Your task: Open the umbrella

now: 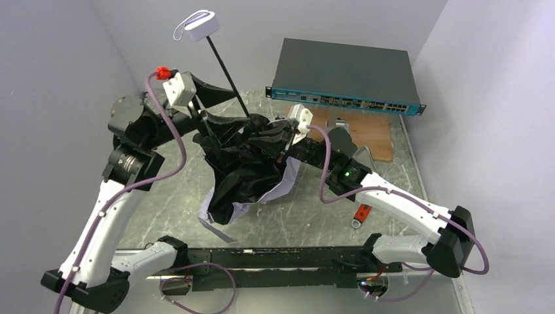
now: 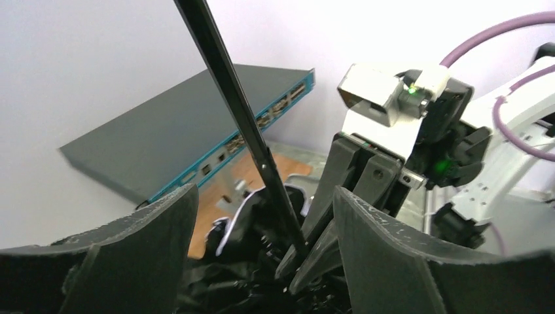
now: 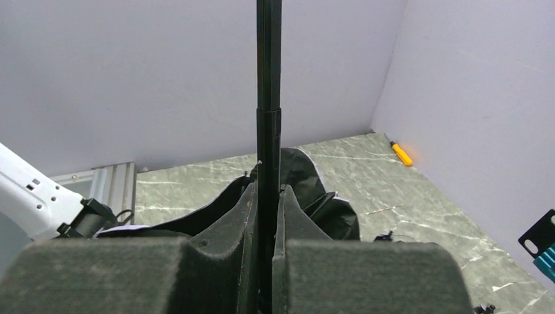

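right pincer (image 3: 267,219) clenched on the shaft (image 3: 268,78) of the umbrella (image 1: 245,160); left pincer (image 2: 262,261) spread open; shaft slants up-left, handle (image 1: 201,27) topmost.

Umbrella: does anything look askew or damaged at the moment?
Yes: the umbrella is upside down, its shaft leaning left in the right claw, and the canopy sags in crumpled folds below the claw; no damage visible.

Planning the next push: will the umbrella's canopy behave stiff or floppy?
Probably floppy: the canopy hangs crumpled in loose folds. The thin shaft runs straight, so likely stiff; its glossy surface may slip in the right tool.
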Robot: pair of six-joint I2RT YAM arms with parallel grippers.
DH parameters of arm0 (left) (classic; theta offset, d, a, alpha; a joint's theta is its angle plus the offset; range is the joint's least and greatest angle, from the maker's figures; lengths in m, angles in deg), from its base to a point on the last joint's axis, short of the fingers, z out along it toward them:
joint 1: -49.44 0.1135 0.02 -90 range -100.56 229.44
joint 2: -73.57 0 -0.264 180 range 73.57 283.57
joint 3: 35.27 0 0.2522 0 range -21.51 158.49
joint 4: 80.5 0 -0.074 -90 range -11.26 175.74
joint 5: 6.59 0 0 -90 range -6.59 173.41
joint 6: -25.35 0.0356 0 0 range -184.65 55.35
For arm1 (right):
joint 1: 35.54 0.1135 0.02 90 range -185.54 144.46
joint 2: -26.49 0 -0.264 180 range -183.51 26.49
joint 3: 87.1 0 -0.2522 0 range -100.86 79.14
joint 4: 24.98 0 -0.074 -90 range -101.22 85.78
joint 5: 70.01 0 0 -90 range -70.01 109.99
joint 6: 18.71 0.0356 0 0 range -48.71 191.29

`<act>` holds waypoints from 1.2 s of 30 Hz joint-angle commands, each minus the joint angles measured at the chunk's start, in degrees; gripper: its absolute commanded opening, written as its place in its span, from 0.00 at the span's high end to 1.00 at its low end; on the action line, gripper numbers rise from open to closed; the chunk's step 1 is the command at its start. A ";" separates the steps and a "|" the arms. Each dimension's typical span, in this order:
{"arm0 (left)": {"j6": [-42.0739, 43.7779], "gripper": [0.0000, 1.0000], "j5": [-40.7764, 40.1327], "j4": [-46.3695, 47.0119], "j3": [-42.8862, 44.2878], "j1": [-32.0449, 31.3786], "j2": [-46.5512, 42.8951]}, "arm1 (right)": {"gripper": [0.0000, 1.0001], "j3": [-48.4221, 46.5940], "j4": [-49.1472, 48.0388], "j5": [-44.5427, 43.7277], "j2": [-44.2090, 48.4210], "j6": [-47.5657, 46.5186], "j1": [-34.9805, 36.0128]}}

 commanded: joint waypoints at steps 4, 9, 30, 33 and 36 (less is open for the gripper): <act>-14.48 0.36 7.88 16.19 -2.04 0.02 2.21 | 1.00 -4.40 -6.66 -0.75 0.79 -4.10 1.45; -20.53 0.66 8.06 23.64 -4.45 -0.25 4.47 | 1.00 -5.53 -6.27 -0.97 -0.95 -4.19 2.07; 26.90 1.00 0.03 -9.74 -8.31 11.03 0.27 | 0.00 -7.24 30.34 1.22 12.41 -12.77 -12.33; 20.70 1.00 2.65 -9.37 -10.96 -4.96 -1.79 | 0.00 -6.11 30.89 2.20 13.43 -12.00 -14.74; 15.57 1.00 3.14 -5.51 -12.70 -13.48 -3.29 | 0.00 -5.55 32.74 3.33 14.10 -11.76 -15.42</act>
